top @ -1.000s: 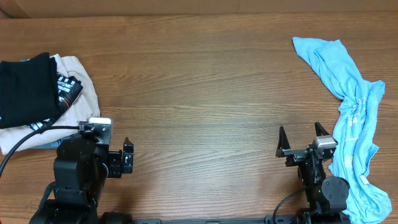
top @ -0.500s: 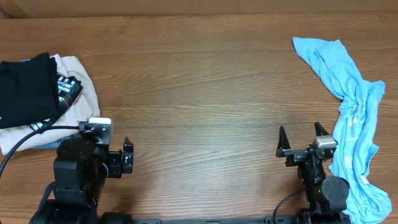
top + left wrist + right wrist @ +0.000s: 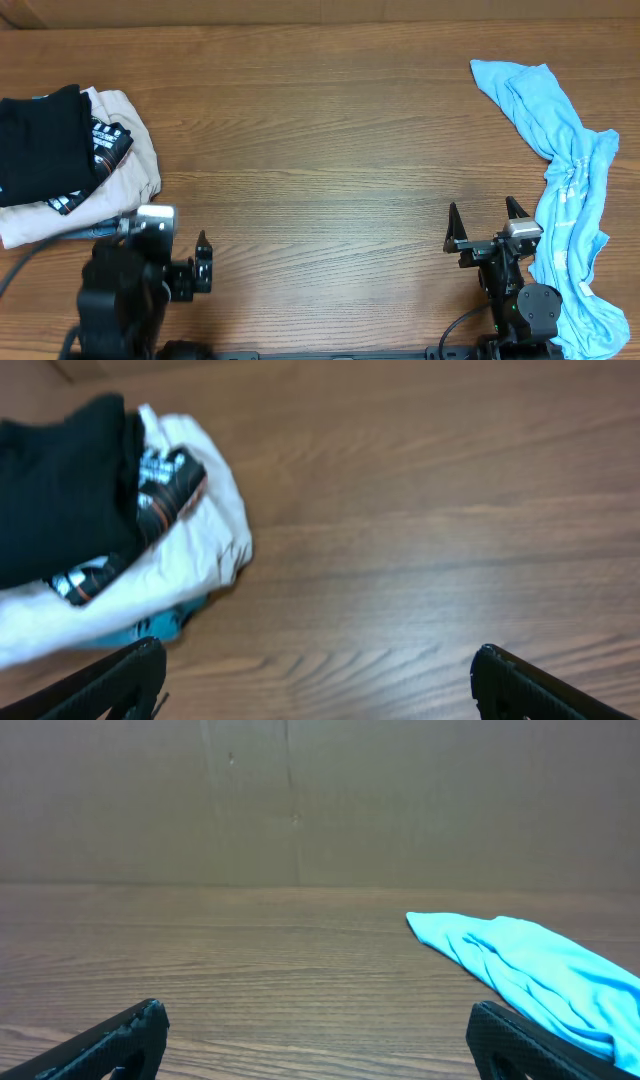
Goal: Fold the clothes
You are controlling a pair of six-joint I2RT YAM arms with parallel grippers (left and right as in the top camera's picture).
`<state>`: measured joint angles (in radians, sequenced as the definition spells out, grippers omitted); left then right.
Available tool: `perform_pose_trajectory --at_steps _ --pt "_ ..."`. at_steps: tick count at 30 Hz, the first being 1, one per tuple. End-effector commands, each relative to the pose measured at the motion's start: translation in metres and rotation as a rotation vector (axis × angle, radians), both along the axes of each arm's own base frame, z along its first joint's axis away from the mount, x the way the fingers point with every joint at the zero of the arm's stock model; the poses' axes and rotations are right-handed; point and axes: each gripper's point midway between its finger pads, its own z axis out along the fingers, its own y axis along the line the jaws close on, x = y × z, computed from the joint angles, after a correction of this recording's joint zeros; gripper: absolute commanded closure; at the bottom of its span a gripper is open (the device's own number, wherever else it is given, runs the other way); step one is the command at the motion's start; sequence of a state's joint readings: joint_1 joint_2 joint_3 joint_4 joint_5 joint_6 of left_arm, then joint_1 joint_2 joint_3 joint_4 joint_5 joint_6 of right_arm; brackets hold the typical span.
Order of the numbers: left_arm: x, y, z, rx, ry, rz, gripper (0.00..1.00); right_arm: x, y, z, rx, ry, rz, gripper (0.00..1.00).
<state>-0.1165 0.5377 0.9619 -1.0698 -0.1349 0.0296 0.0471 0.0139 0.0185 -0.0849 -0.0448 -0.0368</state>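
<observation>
The clothes, a plain black garment (image 3: 40, 140), lie folded on top of a pile at the table's left edge, and they fill the upper left of the left wrist view (image 3: 60, 480). My left gripper (image 3: 152, 262) stands open near the front edge, just below and right of the pile, with bare wood between its fingers (image 3: 315, 690). At the front right my right gripper (image 3: 484, 225) is also open and empty (image 3: 320, 1040). Neither gripper touches any cloth.
Under the black garment lie a black shirt with white lettering (image 3: 110, 140), a pale beige garment (image 3: 135, 170) and a bit of blue cloth (image 3: 150, 625). A crumpled light blue garment (image 3: 565, 170) runs down the right side, close to the right gripper. A cardboard wall (image 3: 300, 800) backs the table.
The left arm has drawn back a little toward the front edge, and its cable has shifted. The right arm and all the garments are unmoved.
</observation>
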Motion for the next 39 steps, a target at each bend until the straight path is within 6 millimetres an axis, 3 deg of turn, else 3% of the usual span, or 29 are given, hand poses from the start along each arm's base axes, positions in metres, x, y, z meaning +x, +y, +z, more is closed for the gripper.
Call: perform_pose_trajectory --at_steps 1,3,11,21,28,39 --pt "-0.013 -0.008 -0.018 -0.029 -0.046 -0.048 0.0 0.0 -0.001 -0.002 0.007 -0.003 -0.003 0.0" --pt "-0.01 -0.008 -0.034 -0.036 -0.123 -0.048 0.0 0.0 -0.001 -0.002 0.007 -0.004 -0.002 0.0" --pt "0.025 -0.018 -0.061 -0.089 -0.385 -0.075 0.0 0.0 -0.001 -0.002 0.007 -0.004 -0.002 0.0" --pt "0.054 -0.021 -0.069 -0.056 -0.644 -0.095 0.0 0.0 -0.001 -0.002 0.007 -0.004 -0.002 0.0" --pt "0.057 -0.021 -0.1 -0.017 -0.566 -0.106 0.0 0.0 -0.001 -0.002 0.007 -0.004 -0.003 0.0" --pt "0.057 -0.024 -0.1 -0.028 -0.565 -0.125 0.0 0.0 -0.001 -0.002 0.007 -0.004 -0.003 0.0"
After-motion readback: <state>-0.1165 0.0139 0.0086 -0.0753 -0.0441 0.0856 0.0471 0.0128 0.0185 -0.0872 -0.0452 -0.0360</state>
